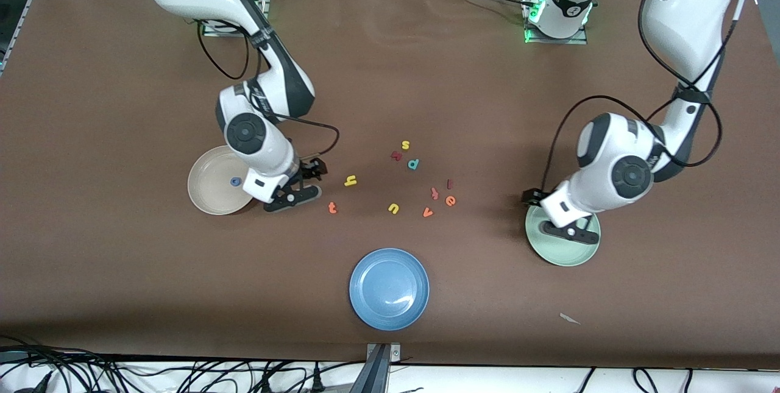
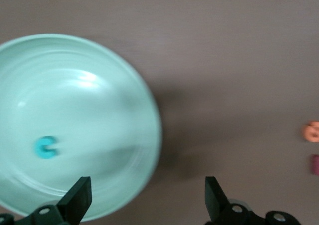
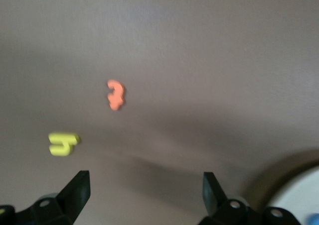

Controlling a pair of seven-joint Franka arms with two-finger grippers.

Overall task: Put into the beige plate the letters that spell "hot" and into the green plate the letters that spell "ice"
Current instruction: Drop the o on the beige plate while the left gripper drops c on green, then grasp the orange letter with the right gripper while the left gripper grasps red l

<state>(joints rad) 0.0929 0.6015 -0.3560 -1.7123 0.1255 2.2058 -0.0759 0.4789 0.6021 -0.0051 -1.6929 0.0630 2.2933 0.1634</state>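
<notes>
The beige plate (image 1: 210, 189) lies toward the right arm's end with the blue "o" (image 1: 235, 181) in it. My right gripper (image 1: 297, 194) hangs open and empty over the table beside that plate's rim (image 3: 299, 197). The yellow "h" (image 1: 350, 181) and orange "t" (image 1: 332, 208) lie on the table close by, also in the right wrist view as "h" (image 3: 62, 143) and "t" (image 3: 115, 94). The green plate (image 1: 563, 253) holds the teal "c" (image 2: 46, 147). My left gripper (image 1: 571, 232) is open and empty over that plate's edge (image 2: 144, 135). The orange-red "e" (image 1: 450, 200) and dark red "i" (image 1: 450, 184) lie mid-table.
A blue plate (image 1: 389, 288) sits nearer the front camera, mid-table. Loose letters lie among the task letters: yellow "u" (image 1: 393, 208), orange "v" (image 1: 428, 212), teal "p" (image 1: 413, 164), yellow "s" (image 1: 405, 145). A small scrap (image 1: 570, 318) lies near the front edge.
</notes>
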